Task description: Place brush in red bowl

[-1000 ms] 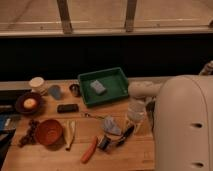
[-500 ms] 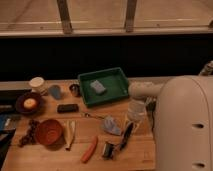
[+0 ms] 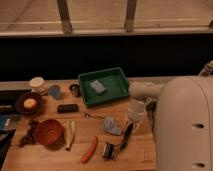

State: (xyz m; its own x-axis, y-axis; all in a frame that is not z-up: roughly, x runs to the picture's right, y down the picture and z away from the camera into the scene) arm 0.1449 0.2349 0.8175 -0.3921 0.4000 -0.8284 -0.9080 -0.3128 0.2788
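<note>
Brush (image 3: 120, 142) lies on the worktop (image 3: 55, 157) near the front, with its handle pointing up to the gripper (image 3: 133, 121). The gripper is closed on the handle's top end. Lift straight up, hold tight, then go left to the red bowl (image 3: 48, 131) and let go low inside it. The pinch spot is hard to see. The robot's white body (image 3: 182, 125) hides the right side.

Brush (image 3: 122, 141) aslant under gripper (image 3: 134, 120), red bowl (image 3: 49, 133) leftward
</note>
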